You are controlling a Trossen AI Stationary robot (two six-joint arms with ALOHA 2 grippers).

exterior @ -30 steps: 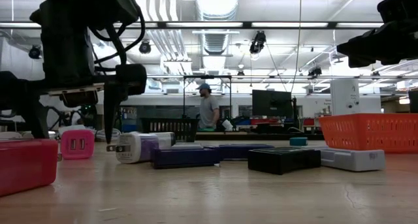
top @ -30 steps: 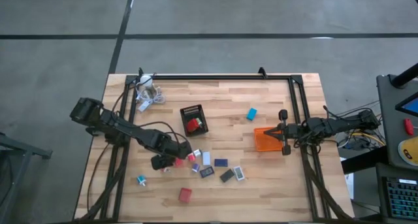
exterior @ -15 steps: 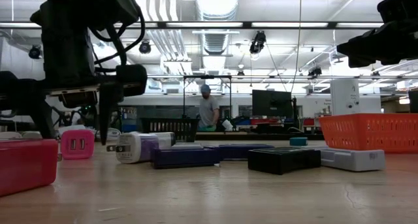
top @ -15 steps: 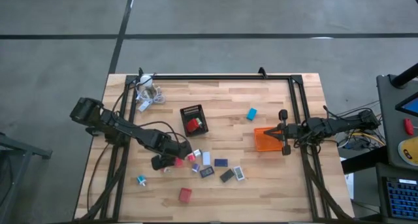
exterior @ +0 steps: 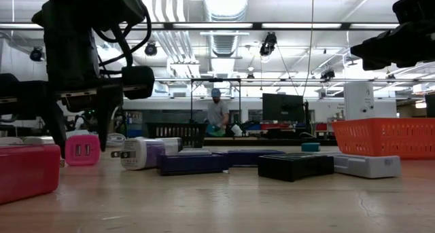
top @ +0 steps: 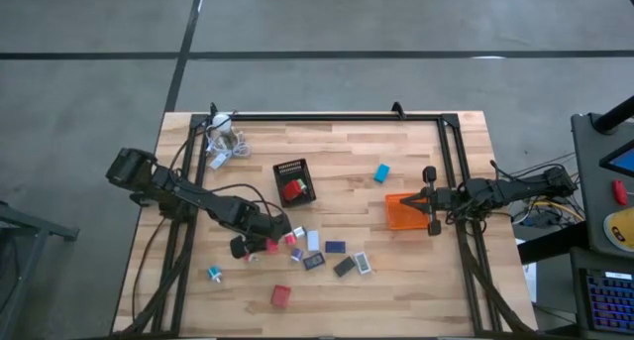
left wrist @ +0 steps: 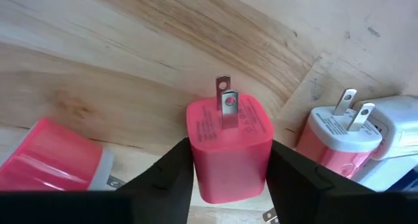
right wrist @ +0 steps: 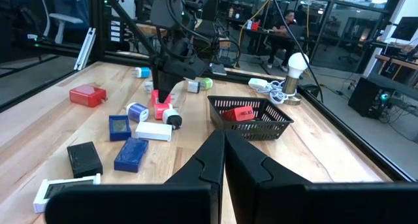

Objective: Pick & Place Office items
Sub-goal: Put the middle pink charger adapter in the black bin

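My left gripper (top: 265,244) points down at the table's near left, with a pink plug-in charger block (left wrist: 228,149) between its fingers; the block also shows in the low view (exterior: 80,150). Another pink block (left wrist: 52,162) and a white-and-pink plug (left wrist: 336,136) lie beside it on the wood. More small items lie to its right: a white one (top: 313,240), a blue one (top: 335,248) and a black one (top: 344,267). My right gripper (top: 432,201) is shut and empty, and it hovers by the orange tray (top: 404,213). My left gripper has the pink charger block's two opposite sides (left wrist: 196,152) between its fingers (left wrist: 171,175), which come from above and point down. The block lies on the table, its prongs (left wrist: 225,103) toward the far side. The fingers stand right against its sides.
A black mesh tray (top: 294,181) holds a red item. A blue block (top: 381,172) lies at mid-table, a red block (top: 281,296) and a small blue-green piece (top: 214,274) near the front. A white bulb with cords (top: 223,137) sits at the far left corner.
My left gripper's two fingers have drawn together around the pink charger block, which has stayed where it lay on the table.
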